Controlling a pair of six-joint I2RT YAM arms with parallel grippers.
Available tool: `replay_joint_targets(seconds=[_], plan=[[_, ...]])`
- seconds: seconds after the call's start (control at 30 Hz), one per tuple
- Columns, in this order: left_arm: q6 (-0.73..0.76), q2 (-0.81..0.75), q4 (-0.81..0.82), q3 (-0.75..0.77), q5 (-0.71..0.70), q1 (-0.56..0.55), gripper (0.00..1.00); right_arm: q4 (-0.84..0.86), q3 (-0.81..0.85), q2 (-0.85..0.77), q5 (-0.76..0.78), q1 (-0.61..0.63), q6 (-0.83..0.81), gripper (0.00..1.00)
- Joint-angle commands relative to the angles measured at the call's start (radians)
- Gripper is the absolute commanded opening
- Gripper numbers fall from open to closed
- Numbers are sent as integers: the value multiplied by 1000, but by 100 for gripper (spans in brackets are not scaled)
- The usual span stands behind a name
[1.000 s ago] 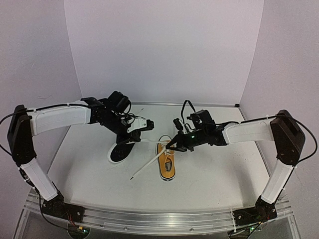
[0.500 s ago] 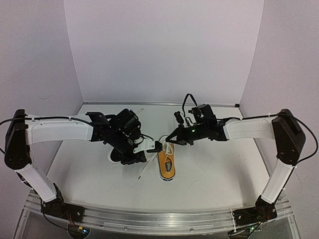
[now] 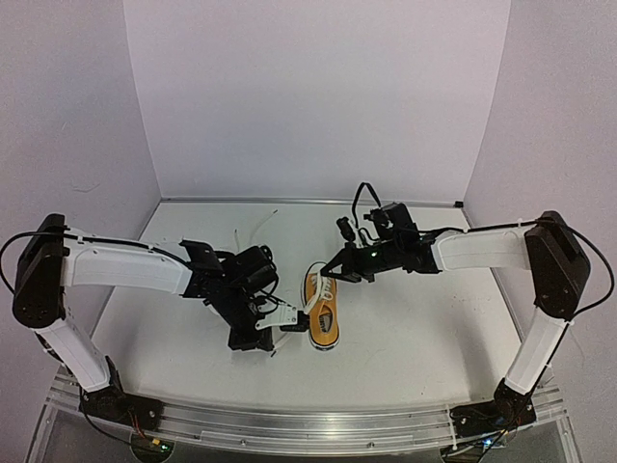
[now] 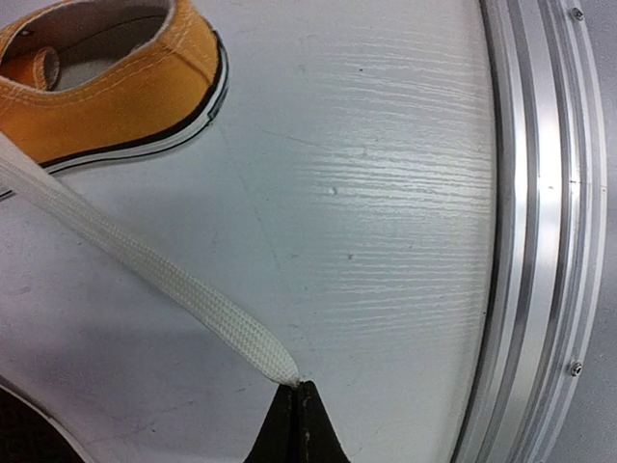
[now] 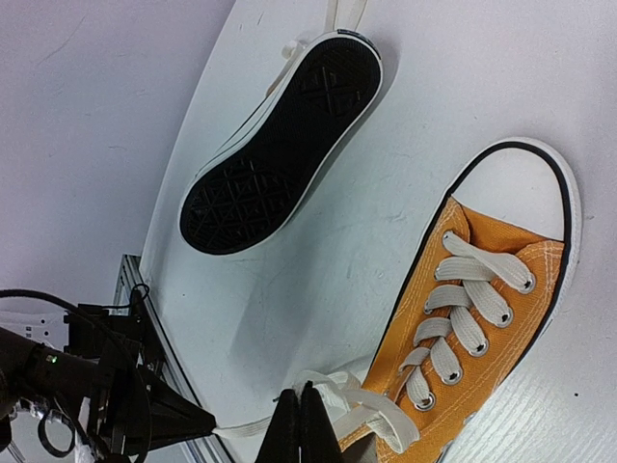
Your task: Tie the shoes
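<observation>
Left gripper (image 4: 294, 410): clenched on the very tip of a lace (image 4: 164, 280).
Lace axis: one curved line from those fingertips back past the side of the orange shoe (image 5: 482, 318) toward its laces.
Right gripper (image 5: 299, 422): pinched shut, seemingly on the other lace (image 5: 333, 389), with the top eyelets just beside its fingertips and the toe cap pointing away.
Second shoe (image 5: 280, 145): sole up, well beyond the right fingers.
Coming move: probably carrying the left strand around past the heel.

White table (image 3: 415, 328): orange shoe (image 3: 323, 313) upright; second shoe (image 5: 280, 145) nearby, sole showing.
</observation>
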Motion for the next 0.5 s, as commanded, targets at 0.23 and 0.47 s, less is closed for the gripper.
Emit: replay_joint_targets(seconds=[0.23,0.47], plan=[[48,59,119,169,25,-210,0,-3,19,10,-5,-4,-52,0],[200,123,479,167,21,-211,0,-22,21,-3,-33,-11,-110,0]])
